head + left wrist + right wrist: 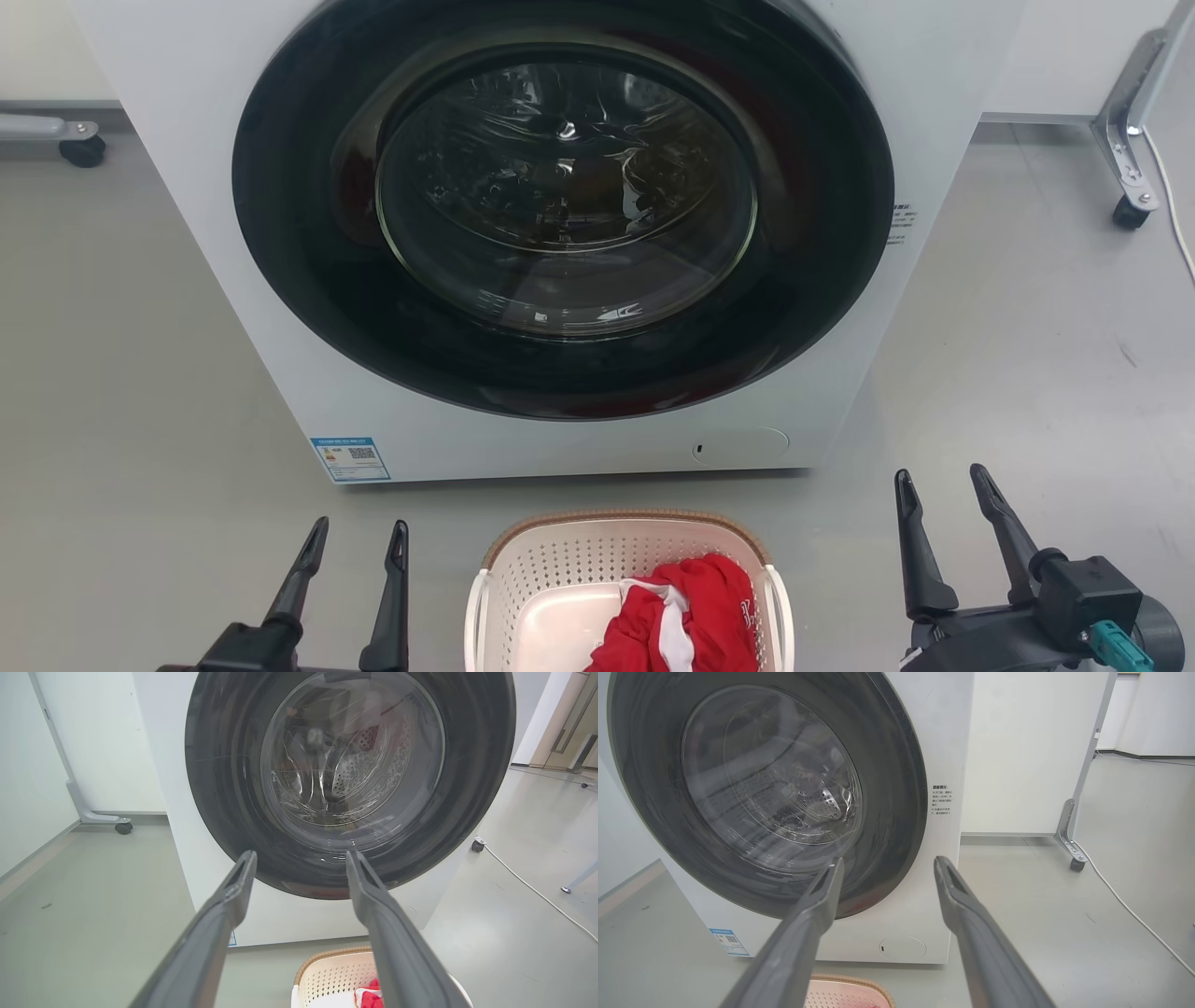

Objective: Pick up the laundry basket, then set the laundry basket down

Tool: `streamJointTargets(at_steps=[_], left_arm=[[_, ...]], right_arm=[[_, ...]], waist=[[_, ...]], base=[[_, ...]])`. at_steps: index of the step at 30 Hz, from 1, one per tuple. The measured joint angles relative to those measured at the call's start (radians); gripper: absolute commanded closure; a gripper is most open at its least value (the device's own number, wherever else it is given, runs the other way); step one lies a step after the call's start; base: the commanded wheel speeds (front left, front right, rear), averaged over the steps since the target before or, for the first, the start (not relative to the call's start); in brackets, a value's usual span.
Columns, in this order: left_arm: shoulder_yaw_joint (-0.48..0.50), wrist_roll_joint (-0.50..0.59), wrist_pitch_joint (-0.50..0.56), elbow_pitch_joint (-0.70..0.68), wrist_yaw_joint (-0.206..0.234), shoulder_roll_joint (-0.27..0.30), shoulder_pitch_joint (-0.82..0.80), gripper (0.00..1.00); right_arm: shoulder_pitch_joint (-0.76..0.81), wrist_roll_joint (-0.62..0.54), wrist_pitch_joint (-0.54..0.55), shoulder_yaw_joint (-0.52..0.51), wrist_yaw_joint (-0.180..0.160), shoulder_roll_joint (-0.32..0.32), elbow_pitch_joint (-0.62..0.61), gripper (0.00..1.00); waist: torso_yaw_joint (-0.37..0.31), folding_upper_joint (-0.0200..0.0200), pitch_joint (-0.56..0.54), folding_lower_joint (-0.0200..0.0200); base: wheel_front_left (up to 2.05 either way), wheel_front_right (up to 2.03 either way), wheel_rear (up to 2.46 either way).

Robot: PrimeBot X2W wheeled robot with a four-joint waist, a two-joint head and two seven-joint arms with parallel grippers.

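The laundry basket (560,569) sits on the grey floor at the bottom centre of the head view, just in front of the washing machine. It is cream-white with perforated walls and a brown rim, and red and white cloth (691,611) lies in it. My left gripper (359,534) stands open to the basket's left, apart from it. Off to the basket's right, my right gripper (941,478) is open too and holds nothing. The left wrist view has the basket (334,973) at its bottom edge beyond that gripper (301,857). Its rim (850,981) shows low in the right wrist view, below that gripper (887,862).
A white front-loading washing machine (392,439) with a dark round door (560,205) stands close behind the basket. A castor-footed frame (1125,140) stands at the back right, with a white cable (1178,215) along the floor. Another castor (82,149) is at the back left.
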Motion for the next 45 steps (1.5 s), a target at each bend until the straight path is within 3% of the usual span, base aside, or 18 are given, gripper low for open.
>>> streamJointTargets(at_steps=[3,4,15,45], left_arm=[[-0.005,0.0,0.015,0.0,0.0,-0.001,0.001,0.0],[-0.005,0.0,0.015,0.0,0.0,-0.001,0.001,1.0],[0.005,-0.042,0.025,0.067,-0.011,-0.022,0.019,1.0],[0.126,-0.464,0.109,0.155,-0.082,-0.069,-0.025,1.0]], right_arm=[[0.001,-0.002,0.009,0.0,0.0,0.0,-0.005,0.0],[0.001,-0.002,0.009,0.0,0.0,0.0,-0.005,1.0],[0.028,0.04,0.016,-0.007,0.011,0.015,0.062,1.0],[-0.007,0.496,0.101,-0.129,0.084,0.049,0.145,1.0]], waist=[[0.0,0.0,-0.003,0.0],[0.0,0.0,-0.003,0.0],[-0.002,0.0,-0.005,0.0],[-0.016,0.0,-0.018,0.0]], base=[[0.0,0.0,0.0],[0.0,0.0,0.0],[0.0,0.0,0.0],[0.0,0.0,0.0]])
